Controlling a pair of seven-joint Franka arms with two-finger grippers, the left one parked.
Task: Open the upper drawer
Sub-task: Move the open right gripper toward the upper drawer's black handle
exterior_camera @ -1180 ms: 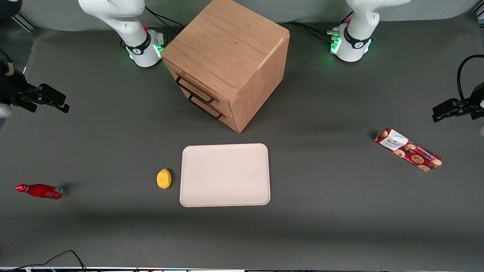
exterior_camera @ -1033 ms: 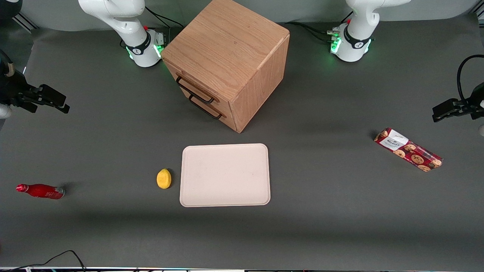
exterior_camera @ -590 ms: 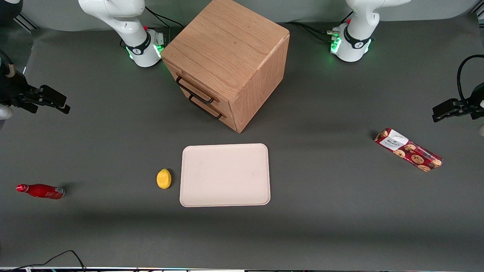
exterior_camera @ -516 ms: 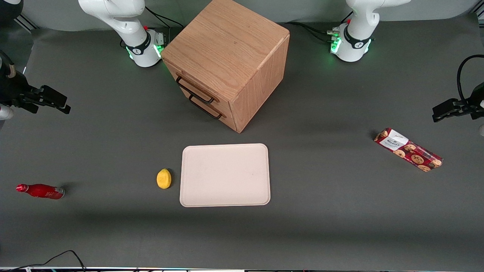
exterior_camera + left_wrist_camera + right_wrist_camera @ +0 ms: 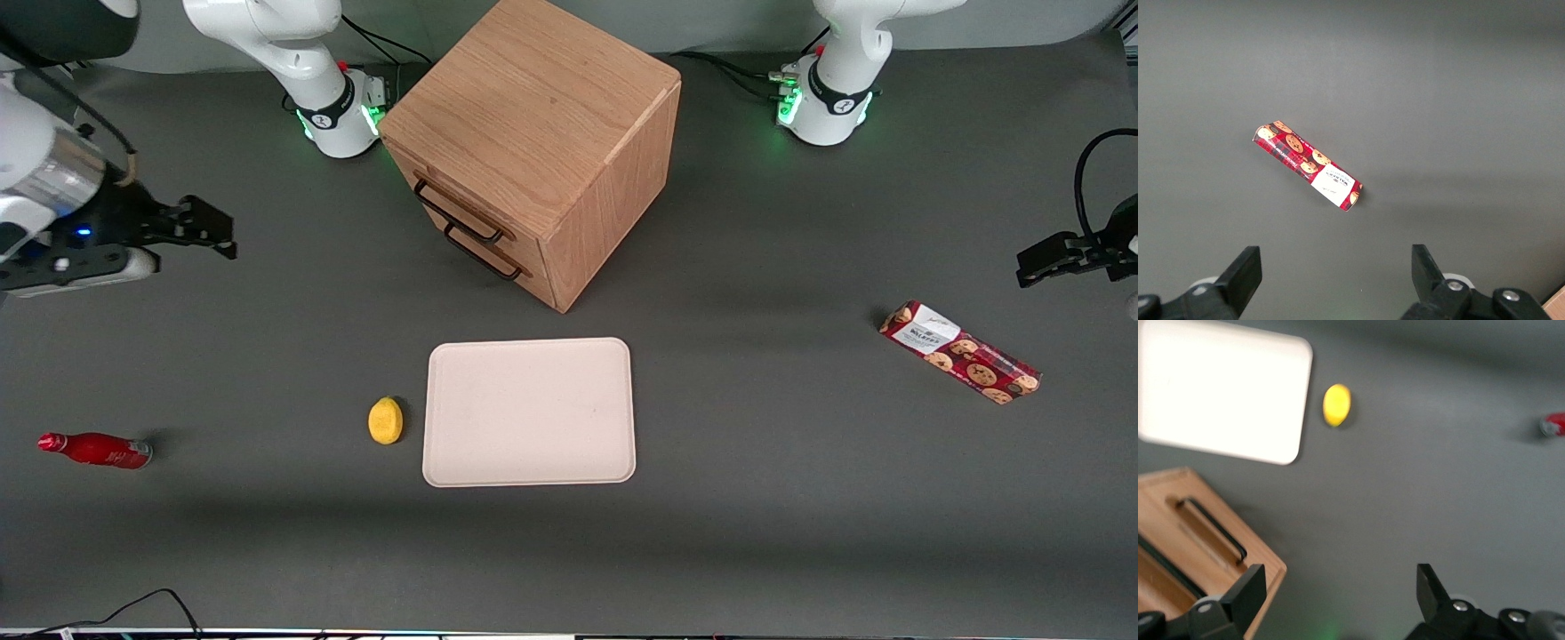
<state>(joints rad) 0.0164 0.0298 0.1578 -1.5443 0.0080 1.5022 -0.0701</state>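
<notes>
The gripper (image 5: 213, 233) hangs above bare mat with its jaws wide apart, holding and touching nothing. The upper drawer (image 5: 451, 206) sits shut in the wooden cabinet (image 5: 533, 133), well apart from the jaws toward the parked arm's end.

In the right wrist view, the cabinet (image 5: 1198, 540) was cut off by the frame edge, with the upper drawer (image 5: 1158, 587) only partly visible. The red bottle (image 5: 1553, 425) was clipped at the edge. The gripper (image 5: 1338, 600) fingertips were in full view; the whole view was motion-blurred.
</notes>
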